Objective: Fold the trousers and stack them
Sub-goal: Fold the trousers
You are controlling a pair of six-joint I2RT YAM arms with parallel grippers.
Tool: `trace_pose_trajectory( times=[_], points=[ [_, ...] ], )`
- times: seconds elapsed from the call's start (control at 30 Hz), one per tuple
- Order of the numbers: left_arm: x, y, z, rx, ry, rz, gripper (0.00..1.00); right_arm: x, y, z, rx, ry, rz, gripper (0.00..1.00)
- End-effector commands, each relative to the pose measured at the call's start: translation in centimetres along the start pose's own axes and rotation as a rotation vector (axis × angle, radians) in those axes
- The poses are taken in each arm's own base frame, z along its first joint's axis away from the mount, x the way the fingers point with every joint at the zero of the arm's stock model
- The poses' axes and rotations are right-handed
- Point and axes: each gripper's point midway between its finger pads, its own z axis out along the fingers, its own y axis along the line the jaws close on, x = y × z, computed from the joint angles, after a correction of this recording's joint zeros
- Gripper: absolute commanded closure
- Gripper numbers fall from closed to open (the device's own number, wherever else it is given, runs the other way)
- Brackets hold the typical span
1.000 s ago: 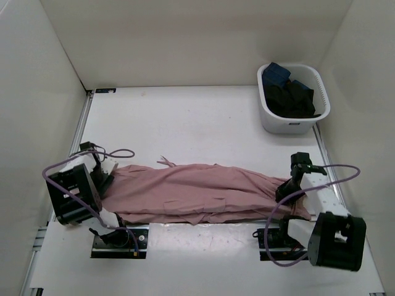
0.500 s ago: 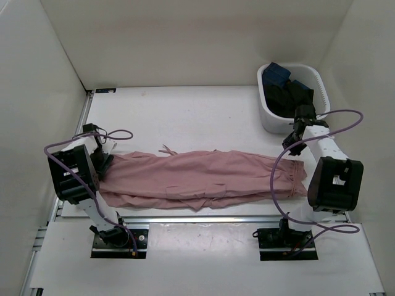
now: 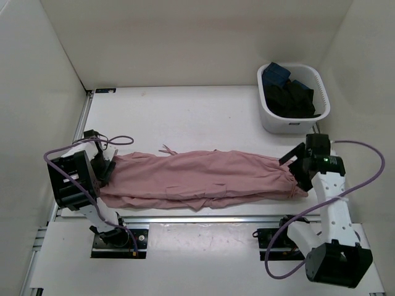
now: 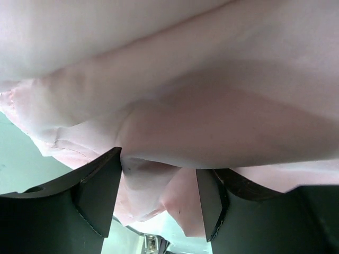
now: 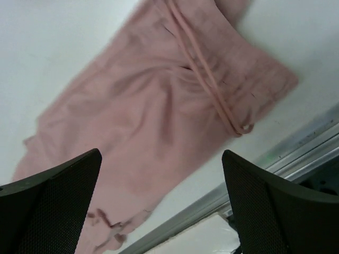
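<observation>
The dusty-pink trousers (image 3: 197,179) lie stretched left to right across the near part of the table. My left gripper (image 3: 106,169) is at their left end. In the left wrist view a bunch of pink cloth (image 4: 153,174) fills the gap of that gripper (image 4: 159,169), touches both fingers and rests on the table. My right gripper (image 3: 295,171) hovers open over the right end. In its wrist view the gripper (image 5: 161,159) has nothing between its fingers, and below it lies the gathered band (image 5: 222,90) with a cord.
A white basket (image 3: 270,117) with dark blue and black garments stands at the back right. White walls close in the table on three sides. A metal rail (image 3: 203,217) runs along the front, just below the trousers.
The trousers were drawn back from the front rail and stretched out. My right gripper opened and let go of the right end, then swung from near the basket to above that end.
</observation>
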Motion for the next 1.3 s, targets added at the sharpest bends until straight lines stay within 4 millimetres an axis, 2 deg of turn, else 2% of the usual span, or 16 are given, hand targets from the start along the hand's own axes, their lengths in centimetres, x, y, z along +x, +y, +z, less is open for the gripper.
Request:
trace_pose_trajectory(
  times=[0.0,0.1,0.23,0.27,0.43,0.53,0.63,0.67,0.77,0.83,0.97,1.0,1.1,1.13,1.2,1.27],
  points=[
    [0.3,-1.1,-0.6,0.030,-0.033,-0.029,0.32,4.9,-3.2,2.6,0.107,0.156,0.062,0.01],
    [0.5,-1.4,-0.8,0.044,-0.031,-0.028,0.32,4.2,-3.0,4.6,0.112,0.109,0.091,0.01],
    [0.5,-1.0,-1.6,0.021,-0.047,-0.032,0.32,4.3,-4.6,7.7,0.198,0.121,0.129,0.01],
    [0.6,-1.0,-1.9,0.018,-0.051,-0.033,0.32,5.4,-5.5,8.8,0.226,0.159,0.151,0.01],
    [1.2,-1.3,-2.3,0.023,-0.044,-0.032,0.32,4.5,-4.7,13.3,0.200,0.160,0.179,0.01],
    [1.6,-1.2,-2.8,0.014,-0.038,-0.032,0.32,3.9,-4.7,14.7,0.216,0.163,0.158,0.01],
    [1.8,-1.3,-3.0,0.014,-0.038,-0.041,0.32,4.0,-4.4,15.9,0.199,0.176,0.180,0.30],
    [1.9,-1.6,-3.0,0.028,-0.037,-0.039,0.32,4.0,-4.1,16.1,0.191,0.180,0.193,0.59],
    [1.6,-2.0,-3.7,0.044,-0.058,-0.031,0.30,3.8,-4.7,16.1,0.214,0.171,0.199,1.00],
    [1.1,-2.4,-4.6,0.064,-0.078,-0.031,0.30,2.9,-5.6,15.1,0.261,0.143,0.190,1.00],
    [-0.4,-3.0,-6.4,0.073,-0.112,-0.002,0.29,-3.4,-6.1,10.3,0.332,-0.066,0.112,1.00],
    [-0.8,-3.6,-6.8,0.087,-0.123,0.003,0.29,-6.2,-4.8,8.6,0.302,-0.142,0.088,1.00],
    [-2.4,-6.0,-7.3,0.119,-0.141,0.055,0.28,-10.4,-1.1,3.8,0.243,-0.322,-0.139,1.00],
    [-3.0,-7.4,-7.4,0.135,-0.143,0.077,0.28,-9.3,1.5,2.8,0.206,-0.338,-0.298,1.00],
    [-2.9,-8.9,-6.4,0.145,-0.101,0.105,0.28,-7.7,3.9,1.5,0.188,-0.363,-0.426,1.00],
    [-2.6,-9.7,-5.4,0.119,-0.070,0.114,0.28,-4.2,7.7,0.2,0.146,-0.391,-0.550,1.00]
  ],
)
